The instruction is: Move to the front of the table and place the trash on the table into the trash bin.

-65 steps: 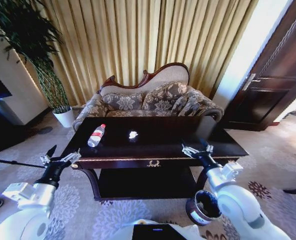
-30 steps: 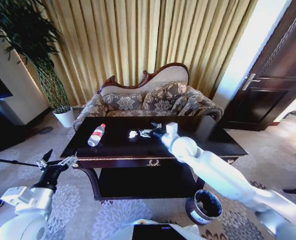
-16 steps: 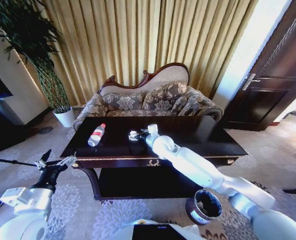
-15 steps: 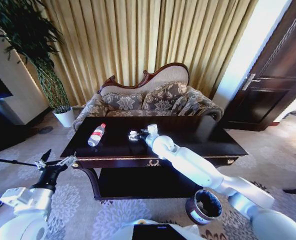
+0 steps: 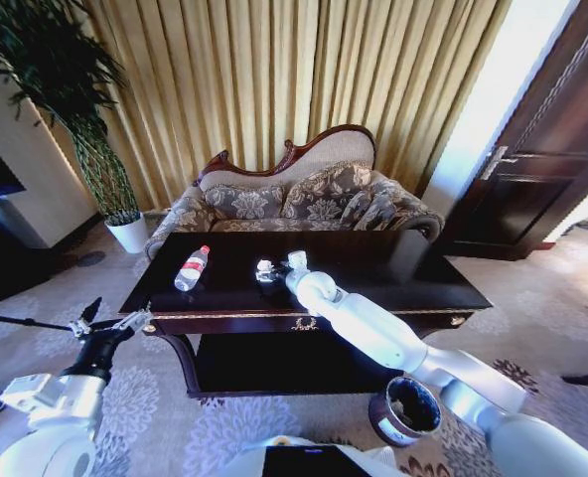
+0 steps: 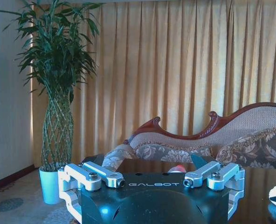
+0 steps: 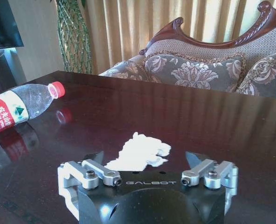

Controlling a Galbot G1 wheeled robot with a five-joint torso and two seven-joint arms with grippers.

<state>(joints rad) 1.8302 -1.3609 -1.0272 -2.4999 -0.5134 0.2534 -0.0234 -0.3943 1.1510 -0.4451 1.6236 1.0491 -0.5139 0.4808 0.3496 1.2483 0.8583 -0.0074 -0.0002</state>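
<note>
The dark glossy table [image 5: 403,263] stands in front of me. A clear bottle [image 5: 191,269] with a red cap lies on its left part, also seen in the right wrist view [image 7: 21,108]. Mid-table lies a crumpled white paper piece [image 5: 263,265]. My right arm reaches across the table and my right gripper [image 5: 266,273] is at the paper. In the right wrist view the right gripper [image 7: 145,158] is open, low over the table [image 7: 222,121], with the paper [image 7: 138,154] between its fingers. My left gripper [image 5: 110,323] hangs open off the table's left front corner. The trash bin [image 5: 405,409] stands on the carpet at the front right.
A floral sofa [image 5: 294,199] stands behind the table against gold curtains. A potted plant [image 5: 125,231] is at the back left and a dark door [image 5: 542,169] at the right. Under the tabletop is a lower shelf [image 5: 284,363].
My right arm swung from the table's front right corner across the top to the paper and has come down around it. The left arm dropped slightly; the bottle and paper lie where they were.
</note>
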